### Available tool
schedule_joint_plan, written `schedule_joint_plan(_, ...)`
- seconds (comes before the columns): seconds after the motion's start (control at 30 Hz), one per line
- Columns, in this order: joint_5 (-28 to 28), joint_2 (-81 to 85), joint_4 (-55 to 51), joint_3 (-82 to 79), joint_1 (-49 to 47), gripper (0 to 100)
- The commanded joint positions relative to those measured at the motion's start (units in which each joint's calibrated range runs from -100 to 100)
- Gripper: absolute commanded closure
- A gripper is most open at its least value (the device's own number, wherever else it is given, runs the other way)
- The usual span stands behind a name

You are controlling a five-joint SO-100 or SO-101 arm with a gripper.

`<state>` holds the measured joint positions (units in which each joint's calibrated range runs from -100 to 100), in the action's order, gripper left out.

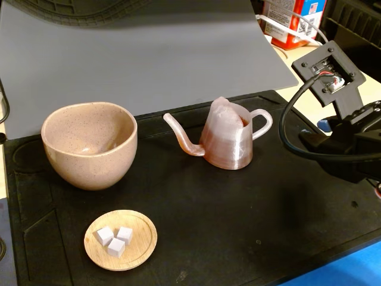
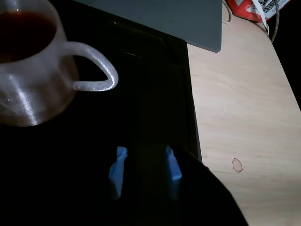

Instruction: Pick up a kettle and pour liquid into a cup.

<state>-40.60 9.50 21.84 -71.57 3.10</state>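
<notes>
My claw (image 2: 145, 168) hangs open and empty over the black mat (image 1: 238, 226), its two blue-tipped fingers (image 2: 117, 169) parted and pointed toward the kettle's loop handle (image 2: 96, 66), still apart from it. The kettle (image 1: 229, 140) stands upright on the mat with dark reddish liquid (image 2: 21, 28) inside, handle turned my way so I can reach it and spout aimed at the cup (image 1: 89, 146), which sits near it on the left of the fixed view. A wooden saucer (image 1: 121, 239) of white cubes (image 1: 115, 239) lies in front of the cup, out of my path, I judge.
</notes>
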Motion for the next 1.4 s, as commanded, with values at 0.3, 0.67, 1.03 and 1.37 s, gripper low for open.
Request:
schedule_joint_plan(0.3, 0.42, -7.11, 0.95, 12.04, -4.73, 79)
schedule_joint_plan(0.67, 0.48, -9.67, 0.34, 14.67, -2.38, 79)
schedule_joint_plan(1.03, 0.48, -9.76, 0.25, 14.76, -1.77, 79)
schedule_joint_plan(1.37, 0.48, -15.65, 0.60, 21.66, -2.45, 79)
